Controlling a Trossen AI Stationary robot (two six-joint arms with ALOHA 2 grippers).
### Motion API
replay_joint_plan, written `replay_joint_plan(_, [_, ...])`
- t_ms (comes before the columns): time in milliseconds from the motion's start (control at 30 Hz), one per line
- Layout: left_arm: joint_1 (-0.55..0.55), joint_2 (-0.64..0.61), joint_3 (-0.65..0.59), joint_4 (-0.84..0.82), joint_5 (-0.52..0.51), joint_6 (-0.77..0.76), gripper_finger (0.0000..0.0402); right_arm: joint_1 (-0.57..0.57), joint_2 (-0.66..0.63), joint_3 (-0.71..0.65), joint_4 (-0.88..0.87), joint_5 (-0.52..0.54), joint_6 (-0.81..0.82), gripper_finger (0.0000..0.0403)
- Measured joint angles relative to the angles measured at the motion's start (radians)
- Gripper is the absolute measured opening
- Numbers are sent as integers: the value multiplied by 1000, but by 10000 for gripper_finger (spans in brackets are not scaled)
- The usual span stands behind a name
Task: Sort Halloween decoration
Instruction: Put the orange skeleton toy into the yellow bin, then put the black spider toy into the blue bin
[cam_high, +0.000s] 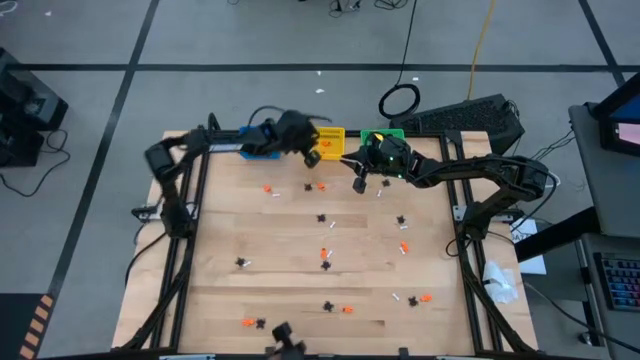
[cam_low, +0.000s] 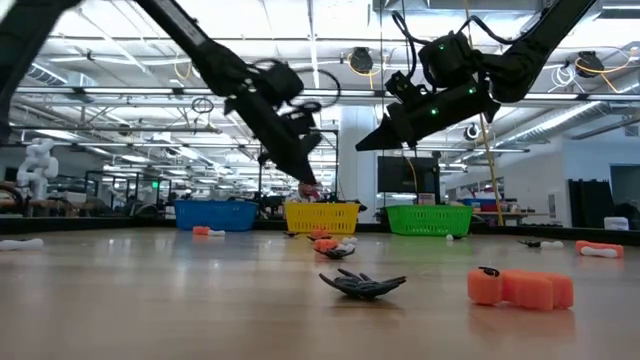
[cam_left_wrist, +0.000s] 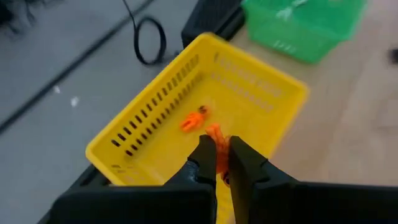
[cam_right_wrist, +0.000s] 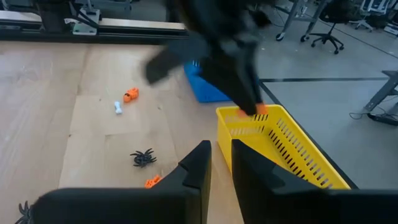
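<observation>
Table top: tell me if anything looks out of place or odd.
Nothing looks damaged. Small trinkets lie scattered loose over the wooden table, such as a black spider and an orange piece. The left end effector holds an orange trinket over the yellow bin, which already holds one orange piece.

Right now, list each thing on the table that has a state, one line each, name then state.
Left pincer: shut on an orange trinket, over the yellow bin.
Right pincer: nearly shut, empty, raised near the green bin.
Yellow bin: upright, one orange piece inside.
Blue bin: upright, contents hidden.
</observation>
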Motion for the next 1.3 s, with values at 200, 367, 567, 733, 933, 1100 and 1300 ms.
replay_joint_plan(200, [60,162,212,-180,76,16,10,0,0,0,0,0,-1,55])
replay_joint_plan(367, [73,225,272,-227,115,33,10,0,0,0,0,0,0,55])
replay_joint_plan(567, [72,254,271,-241,148,39,29,0,0,0,0,0,-2,55])
replay_joint_plan(733, [72,233,272,-243,147,39,79,0,0,0,-1,0,-3,55])
replay_joint_plan(933, [66,165,271,-286,146,85,128,0,0,0,-1,2,-4,55])
replay_joint_plan(1100, [28,81,183,-198,95,139,103,0,0,0,-12,3,-4,55])
replay_joint_plan(1300, [-27,-35,-79,96,68,129,27,0,0,0,-21,3,-8,55])
